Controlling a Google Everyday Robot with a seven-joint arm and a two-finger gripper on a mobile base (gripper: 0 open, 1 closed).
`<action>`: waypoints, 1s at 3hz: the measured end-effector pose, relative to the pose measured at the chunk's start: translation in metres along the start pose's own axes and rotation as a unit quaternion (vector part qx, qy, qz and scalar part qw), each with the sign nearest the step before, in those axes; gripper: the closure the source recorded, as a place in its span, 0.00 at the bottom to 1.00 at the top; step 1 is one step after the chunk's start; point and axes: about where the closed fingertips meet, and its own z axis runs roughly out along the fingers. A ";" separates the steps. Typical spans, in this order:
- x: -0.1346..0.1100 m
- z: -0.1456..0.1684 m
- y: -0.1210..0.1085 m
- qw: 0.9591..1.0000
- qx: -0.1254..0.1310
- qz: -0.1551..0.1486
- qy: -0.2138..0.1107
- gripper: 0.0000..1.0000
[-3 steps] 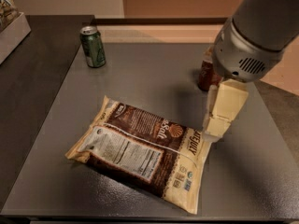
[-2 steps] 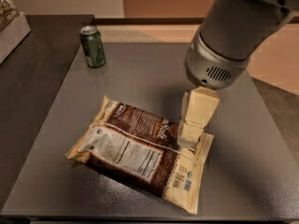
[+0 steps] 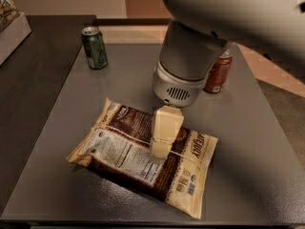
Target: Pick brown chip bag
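The brown chip bag (image 3: 138, 151) lies flat on the grey table (image 3: 252, 166), dark brown with cream edges and a white nutrition label facing up. My gripper (image 3: 162, 149) hangs from the large grey arm straight over the middle of the bag, its cream finger still above the bag's surface. Only one cream finger shows from this side; the other is hidden behind it.
A green can (image 3: 94, 47) stands upright at the back left of the table. A red-brown can (image 3: 218, 72) stands at the back right, partly behind the arm. A white box (image 3: 12, 30) sits at the far left edge on a dark counter.
The arm has moved left and down, from beside the bag's right end to over its middle. The red-brown can has come into view behind it. The bag has not moved.
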 end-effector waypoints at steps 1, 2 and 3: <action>-0.011 0.021 0.000 1.000 -0.008 0.003 0.016 0.00; -0.012 0.039 -0.001 1.000 -0.006 0.009 0.020 0.00; -0.006 0.048 -0.006 1.000 0.004 0.023 0.017 0.00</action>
